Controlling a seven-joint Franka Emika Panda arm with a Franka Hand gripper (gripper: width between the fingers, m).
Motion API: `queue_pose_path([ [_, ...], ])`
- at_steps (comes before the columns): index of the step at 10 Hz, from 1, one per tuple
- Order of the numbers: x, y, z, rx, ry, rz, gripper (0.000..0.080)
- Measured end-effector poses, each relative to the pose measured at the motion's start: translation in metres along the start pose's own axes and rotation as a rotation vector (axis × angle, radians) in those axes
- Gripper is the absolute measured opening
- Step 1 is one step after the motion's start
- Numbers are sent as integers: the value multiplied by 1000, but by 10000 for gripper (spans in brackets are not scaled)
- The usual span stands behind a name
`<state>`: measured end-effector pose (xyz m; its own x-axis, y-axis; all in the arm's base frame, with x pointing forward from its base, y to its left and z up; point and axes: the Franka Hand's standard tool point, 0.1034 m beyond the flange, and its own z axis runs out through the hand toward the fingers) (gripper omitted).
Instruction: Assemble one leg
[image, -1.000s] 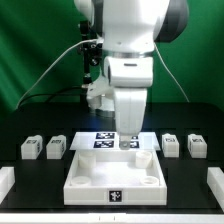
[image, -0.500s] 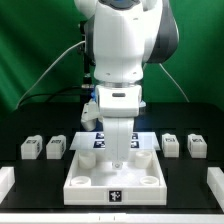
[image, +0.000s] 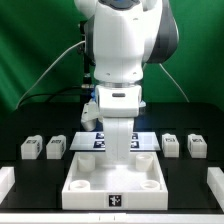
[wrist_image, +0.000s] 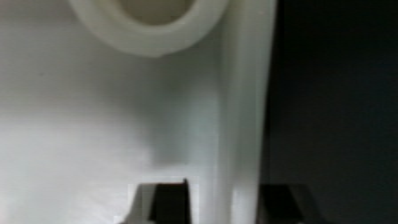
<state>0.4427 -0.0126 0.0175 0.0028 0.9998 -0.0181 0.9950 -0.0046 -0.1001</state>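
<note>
Four small white legs with tags stand in a row on the black table: two at the exterior view's left (image: 30, 148) (image: 57, 147) and two at its right (image: 171, 145) (image: 196, 145). None is held. My gripper (image: 120, 158) is low over the far side of the large white square panel (image: 85, 183). In the wrist view the gripper (wrist_image: 222, 195) straddles the panel's raised wall (wrist_image: 228, 120), with a dark finger (wrist_image: 164, 203) pressed on each side of it. A round corner socket (wrist_image: 157, 20) lies ahead along the wall.
The marker board (image: 95, 140) lies behind the panel, partly hidden by the arm. White blocks sit at the table's front corners, at the exterior view's left (image: 5, 180) and right (image: 215, 182). A green backdrop and cables stand behind.
The arm came down from above the marker board onto the panel's far wall one second ago. It has stayed still over the last half second.
</note>
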Motion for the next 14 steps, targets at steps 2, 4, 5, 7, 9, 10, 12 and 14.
queue_pose_path([
  [2,0,1,0,-2,0,0,58],
  [4,0,1,0,-2,0,0,58],
  [5,0,1,0,-2,0,0,58],
  [7,0,1,0,-2,0,0,58],
  [9,1,2,-1,-5,1,-2,59],
  [10,6,7,-4,-13,3,-11,59],
  [12,25,21,-3,-26,15,-34,59],
  [14,53,39,-5,-48,35,-24,59],
])
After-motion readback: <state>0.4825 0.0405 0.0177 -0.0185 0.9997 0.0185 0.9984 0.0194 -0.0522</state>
